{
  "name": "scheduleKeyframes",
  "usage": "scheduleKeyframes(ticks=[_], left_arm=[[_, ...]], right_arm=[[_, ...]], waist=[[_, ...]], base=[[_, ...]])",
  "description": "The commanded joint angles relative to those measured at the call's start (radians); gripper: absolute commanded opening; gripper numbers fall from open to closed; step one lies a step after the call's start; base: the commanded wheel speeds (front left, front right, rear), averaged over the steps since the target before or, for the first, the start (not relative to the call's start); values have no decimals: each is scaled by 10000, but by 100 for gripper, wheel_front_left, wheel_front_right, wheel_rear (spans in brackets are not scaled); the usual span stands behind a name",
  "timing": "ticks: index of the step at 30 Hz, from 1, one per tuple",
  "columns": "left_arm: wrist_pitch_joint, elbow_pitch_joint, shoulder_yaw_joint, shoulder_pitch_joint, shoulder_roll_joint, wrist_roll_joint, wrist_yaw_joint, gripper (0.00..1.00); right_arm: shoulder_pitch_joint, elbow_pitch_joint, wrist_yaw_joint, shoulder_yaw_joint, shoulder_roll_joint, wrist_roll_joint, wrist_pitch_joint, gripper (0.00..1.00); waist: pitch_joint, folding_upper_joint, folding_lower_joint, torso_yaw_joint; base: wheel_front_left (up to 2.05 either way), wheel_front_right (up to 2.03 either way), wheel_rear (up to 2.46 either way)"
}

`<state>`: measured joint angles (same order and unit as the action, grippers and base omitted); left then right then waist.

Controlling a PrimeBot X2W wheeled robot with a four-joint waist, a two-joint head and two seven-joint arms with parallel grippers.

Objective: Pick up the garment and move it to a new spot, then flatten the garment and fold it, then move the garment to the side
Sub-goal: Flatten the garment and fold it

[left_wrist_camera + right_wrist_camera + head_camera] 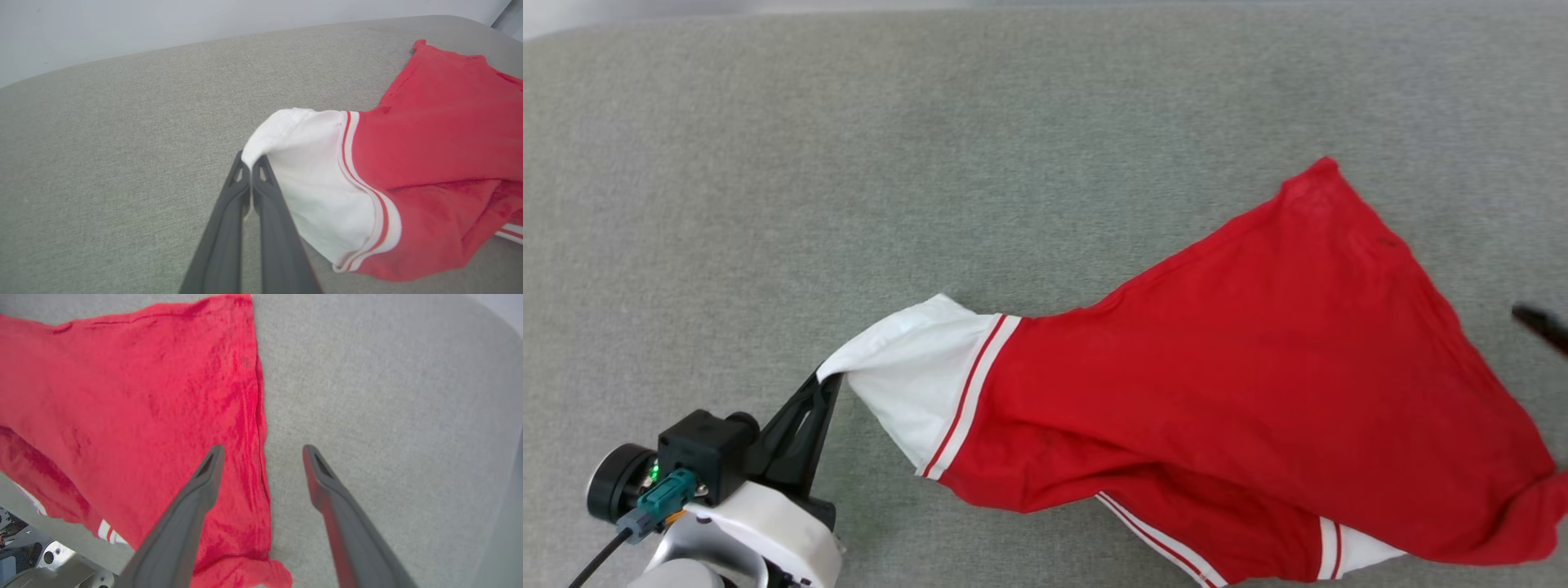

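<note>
1. The left gripper (pixel 829 380) (pixel 250 162) has its two dark fingers pressed together on the edge of the garment's white sleeve (pixel 907 384) (pixel 310 179), near the cuff's tip.
2. From that pinch the sleeve fans out to a red-and-white striped band, then into the red body of the garment (pixel 1217 384) (pixel 429 163) (pixel 122 416).
3. The garment lies on the grey fabric surface (pixel 849 163), in the head view's lower right half.
4. Its long axis runs across that view, from the pinched sleeve at the lower left to the right border. The cloth is narrow at the gripper and widens rightward.
5. A red corner (pixel 1325 170) (pixel 421 44) points up and away from the robot, the farthest point of the cloth.
6. A second white sleeve (pixel 1364 551) with striped trim lies along the near edge, partly under red folds.
7. The right gripper (pixel 261 451) (pixel 1539 325) has its fingers spread apart, gripping nothing. In its wrist view they hang above a straight red edge of the garment, one finger over the cloth and the other over bare surface.
</note>
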<state>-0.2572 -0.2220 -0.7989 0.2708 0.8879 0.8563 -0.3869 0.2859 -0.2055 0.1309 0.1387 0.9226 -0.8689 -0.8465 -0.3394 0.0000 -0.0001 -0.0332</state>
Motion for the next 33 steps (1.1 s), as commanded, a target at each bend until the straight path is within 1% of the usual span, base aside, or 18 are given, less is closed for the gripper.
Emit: scheduleKeyframes(ticks=[1, 5, 10, 14, 18, 20, 24, 26, 29, 30, 31, 33], left_arm=[[39, 27, -46, 199, -84, -89, 67, 0], [84, 32, -126, 494, -238, -265, 161, 0], [159, -4, -213, 905, -451, -487, 271, 0], [164, -29, -250, 1245, -661, -646, 345, 0], [200, -4, -288, 1494, -817, -774, 400, 0], [193, -3, -292, 1548, -853, -807, 407, 0], [203, 116, -337, 1685, -1005, -849, 456, 0], [194, 209, -362, 1697, -1046, -859, 484, 0], [168, 354, -369, 1665, -1094, -808, 487, 0], [158, 398, -362, 1622, -1098, -785, 491, 0], [149, 436, -365, 1581, -1101, -756, 502, 0], [138, 516, -358, 1513, -1076, -717, 521, 0]], right_arm=[[795, -46, -3, 161, -37, 68, -391, 100], [2613, 372, -3, 789, -203, 279, -1523, 100], [4788, 1501, -3, 1782, -917, 931, -2808, 100], [5996, 2515, -3, 2542, -1579, 1564, -3317, 100], [6678, 3370, -3, 3246, -2104, 2013, -3293, 100], [6758, 3565, -3, 3404, -2211, 2076, -3227, 100], [6604, 4224, -1, 4204, -2455, 2009, -2902, 100], [6323, 4486, -1, 4638, -2482, 1896, -2784, 100], [6104, 4716, 0, 5108, -2303, 1678, -2523, 100], [6141, 4719, 12, 5181, -2249, 1610, -2350, 33], [6221, 4717, 12, 5204, -2211, 1550, -2125, 0], [6454, 4744, 8, 5195, -2163, 1449, -1643, 0]], waist=[[-166, 0, 1, -197], [-492, 0, 1, -483], [-1054, 0, 1, -854], [-1614, 0, 1, -1141], [-2074, 0, 1, -1305], [-2171, 0, 1, -1334], [-2390, 0, 1, -1432], [-2404, 0, 1, -1417], [-2266, 0, 1, -1355], [-2204, 0, 1, -1317], [-2124, 0, 1, -1278], [-1921, 0, 1, -1176]], base=[[0, 0, 0], [0, 0, 0], [0, 0, 0], [0, 0, 0], [0, 0, 0], [0, 0, 0], [0, 0, 0], [0, 0, 0], [0, 0, 0], [0, 0, 0], [0, 0, 0], [0, 0, 0]])
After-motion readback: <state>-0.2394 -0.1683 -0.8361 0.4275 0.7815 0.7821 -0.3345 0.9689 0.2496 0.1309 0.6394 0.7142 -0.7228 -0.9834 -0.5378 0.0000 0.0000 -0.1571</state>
